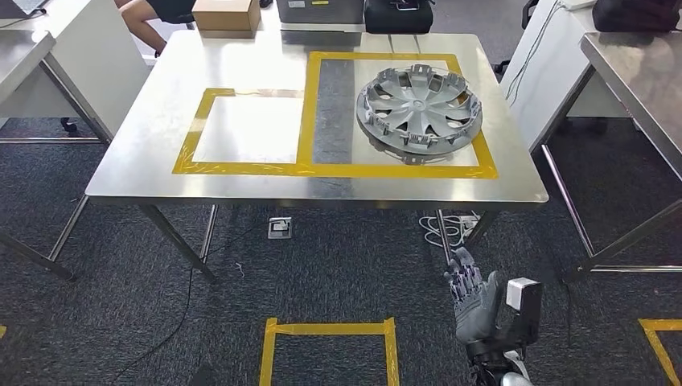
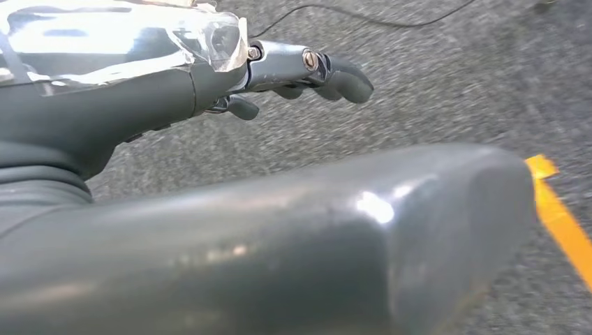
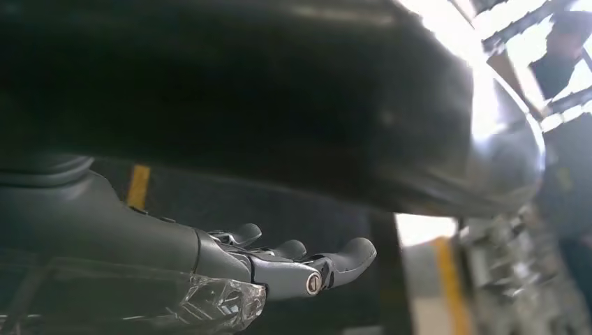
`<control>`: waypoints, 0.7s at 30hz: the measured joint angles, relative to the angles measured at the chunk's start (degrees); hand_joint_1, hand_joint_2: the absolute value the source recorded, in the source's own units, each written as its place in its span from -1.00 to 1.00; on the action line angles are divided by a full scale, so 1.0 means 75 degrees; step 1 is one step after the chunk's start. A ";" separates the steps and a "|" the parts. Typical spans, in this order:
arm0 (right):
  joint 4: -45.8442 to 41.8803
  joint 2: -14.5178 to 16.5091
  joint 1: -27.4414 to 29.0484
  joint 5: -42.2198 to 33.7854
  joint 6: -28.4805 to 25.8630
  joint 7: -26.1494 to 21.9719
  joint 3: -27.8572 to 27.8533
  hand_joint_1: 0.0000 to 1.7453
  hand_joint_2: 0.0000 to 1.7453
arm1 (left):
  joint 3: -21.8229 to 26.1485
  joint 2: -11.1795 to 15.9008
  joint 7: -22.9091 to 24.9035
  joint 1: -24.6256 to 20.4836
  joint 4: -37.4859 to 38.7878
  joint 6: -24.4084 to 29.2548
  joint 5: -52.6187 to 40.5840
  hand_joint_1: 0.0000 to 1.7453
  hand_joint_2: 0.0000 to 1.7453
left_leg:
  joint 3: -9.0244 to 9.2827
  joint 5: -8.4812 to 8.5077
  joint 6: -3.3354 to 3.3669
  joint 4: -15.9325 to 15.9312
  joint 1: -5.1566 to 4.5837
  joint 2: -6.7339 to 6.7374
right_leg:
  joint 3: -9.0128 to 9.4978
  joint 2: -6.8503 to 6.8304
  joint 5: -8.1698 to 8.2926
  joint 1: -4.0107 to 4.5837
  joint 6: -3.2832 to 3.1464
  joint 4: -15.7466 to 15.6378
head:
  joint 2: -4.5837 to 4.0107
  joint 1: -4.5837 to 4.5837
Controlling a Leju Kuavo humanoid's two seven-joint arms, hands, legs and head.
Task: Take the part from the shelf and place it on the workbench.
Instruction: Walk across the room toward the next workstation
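The hubcap (image 1: 419, 112) lies flat on the desk (image 1: 161, 104), inside the larger taped rectangle toward the right edge. It looks like thin moulded plastic: probably light and fairly stiff, yet easily cracked at its clips and spokes, so the outer rim seems the safest place to hold. The right hand (image 1: 475, 304) hangs low over the carpet near the desk's front right corner, fingers (image 3: 293, 259) loosely spread and holding nothing. The left hand (image 2: 209, 91) also holds nothing, its fingers slightly curled over the floor.

Only the wheel cover (image 1: 418, 111) occupies the workbench (image 1: 161, 153) top.
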 joint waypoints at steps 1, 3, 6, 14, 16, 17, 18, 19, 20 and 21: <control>0.0507 0.0042 -0.0036 0.0054 -0.0425 0.0103 0.0001 -1.00 -1.00 | -0.0015 0.0000 0.0044 -0.0004 0.0000 0.0020 0.0017 -1.00 -1.00 | -0.0139 0.0105 -0.0011 0.0015 -0.0007 0.0005 | 0.0098 0.0000 0.0101 -0.0001 0.0091 0.0194 | 0.0000 0.0001; 0.1615 0.0177 -0.0108 0.0014 -0.1148 0.0340 -0.0001 -1.00 -1.00 | -0.0066 0.0002 0.0163 -0.0033 0.0000 0.0034 0.0025 -1.00 -1.00 | -0.0422 0.0282 -0.0054 0.0097 -0.0010 0.0003 | 0.0638 -0.0012 0.0481 -0.0005 0.0271 -0.0151 | 0.0000 0.0001; 0.3197 0.0421 -0.0342 -0.0312 -0.1474 0.0441 -0.0023 -1.00 -1.00 | -0.0190 0.0013 0.0336 -0.0125 0.0001 0.0030 -0.0014 -1.00 -1.00 | -0.0723 0.0454 -0.0162 0.0295 -0.0045 0.0045 | 0.1724 -0.0070 0.0226 0.0042 0.0188 -0.1700 | 0.0000 -0.0009; 0.6201 0.0857 -0.0781 -0.0627 -0.1321 0.0424 -0.0039 -1.00 -1.00 | -0.0423 0.0009 0.0402 -0.0180 0.0030 0.0042 0.0091 -1.00 -1.00 | -0.1165 -0.0996 -0.0466 0.1913 0.0068 0.0025 | 0.1310 0.0065 0.0590 0.0075 -0.0222 -0.1935 | 0.0000 -0.0020; 0.6588 0.0906 -0.0867 -0.0641 -0.1308 0.0454 -0.0039 -1.00 -1.00 | -0.0439 0.0005 0.0402 -0.0182 0.0031 0.0048 0.0117 -1.00 -1.00 | -0.1096 -0.1064 -0.0444 0.2506 0.0066 0.0005 | 0.1084 0.0154 0.0780 0.0116 -0.0213 -0.1914 | 0.0000 -0.0020; 0.6766 0.0929 -0.0913 -0.0649 -0.1305 0.0489 -0.0039 -1.00 -1.00 | -0.0444 0.0002 0.0402 -0.0184 0.0032 0.0057 0.0147 -1.00 -1.00 | -0.0879 -0.0873 -0.0394 0.2417 0.0060 -0.0025 | 0.0972 0.0207 0.0866 0.0146 -0.0207 -0.1906 | 0.0000 -0.0020; 0.6927 0.0949 -0.0964 -0.0658 -0.1308 0.0534 -0.0039 -1.00 -1.00 | -0.0448 0.0001 0.0402 -0.0188 0.0032 0.0073 0.0184 -1.00 -1.00 | -0.0537 -0.0657 -0.0307 0.2062 0.0045 -0.0100 | 0.0873 0.0265 0.0950 0.0175 -0.0203 -0.1899 | 0.0000 -0.0019; 0.7082 0.0989 -0.1019 -0.0666 -0.1313 0.0583 -0.0038 -1.00 -1.00 | -0.0452 0.0018 0.0402 -0.0199 0.0034 0.0097 0.0217 -1.00 -1.00 | -0.0128 -0.0564 -0.0179 0.1526 0.0022 -0.0240 | 0.0790 0.0325 0.1030 0.0186 -0.0197 -0.1896 | 0.0000 -0.0012; 0.7216 0.1016 -0.1081 -0.0666 -0.1326 0.0627 -0.0039 -1.00 -1.00 | -0.0457 0.0024 0.0399 -0.0210 0.0037 0.0124 0.0239 -1.00 -1.00 | 0.0268 -0.0581 -0.0075 0.0938 0.0006 -0.0377 | 0.0732 0.0384 0.1112 0.0199 -0.0180 -0.1897 | 0.0000 -0.0006; 0.7345 0.1050 -0.1141 -0.0659 -0.1337 0.0665 -0.0037 -1.00 -1.00 | -0.0465 0.0035 0.0396 -0.0224 0.0049 0.0151 0.0266 -1.00 -1.00 | 0.0557 -0.0650 -0.0001 0.0490 -0.0022 -0.0483 | 0.0687 0.0443 0.1195 0.0186 -0.0140 -0.1906 | 0.0000 0.0001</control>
